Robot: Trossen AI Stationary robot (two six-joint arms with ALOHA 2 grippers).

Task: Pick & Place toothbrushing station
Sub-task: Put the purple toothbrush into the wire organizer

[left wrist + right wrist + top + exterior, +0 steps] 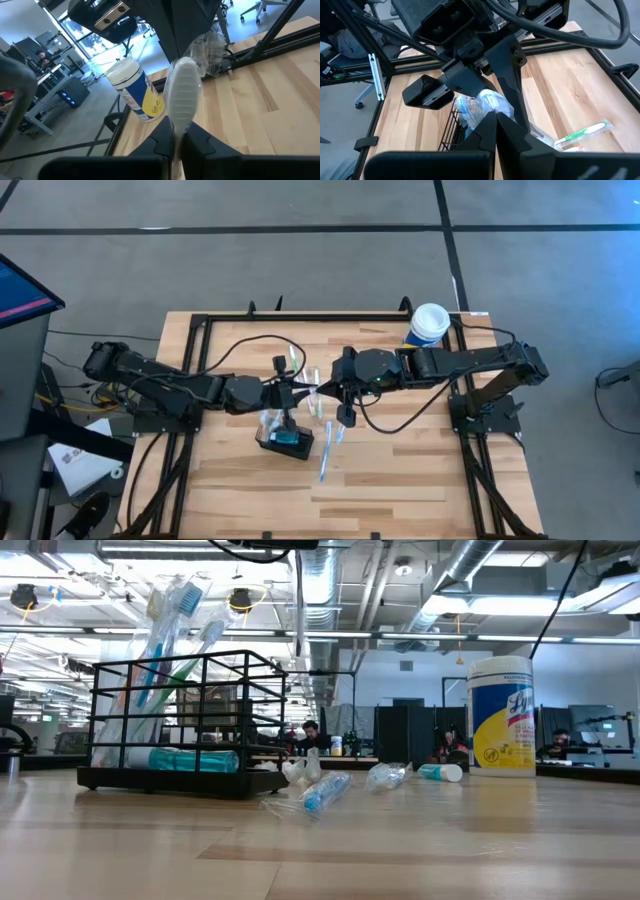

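Observation:
The toothbrushing station (285, 440) is a black wire rack on the table, with toothbrushes standing in it (180, 725) and a toothpaste tube lying in it. Above it, my left gripper (300, 391) and my right gripper (323, 392) meet tip to tip. Both are shut on one clear-wrapped toothbrush (314, 385), held in the air between them. In the left wrist view the wrapped toothbrush (182, 92) runs away from my left fingers toward the right gripper. The low view shows neither gripper. My left gripper pinches one end of the clear wrapper (176, 129) between its two fingers, coming nearly level from the table's left. The pack runs on along the fingers, clear of the table. My right gripper pinches the crumpled clear wrapper (487, 106) between its two fingers, slanting down from the table's right. The pack is lifted above the rack.
A white-lidded yellow-and-white wipes canister (428, 324) stands at the back right. Wrapped toothbrushes (330, 450) (582, 132) and a small tube (440, 772) lie loose on the wood right of the rack. A black frame (200, 330) runs around the table's edges.

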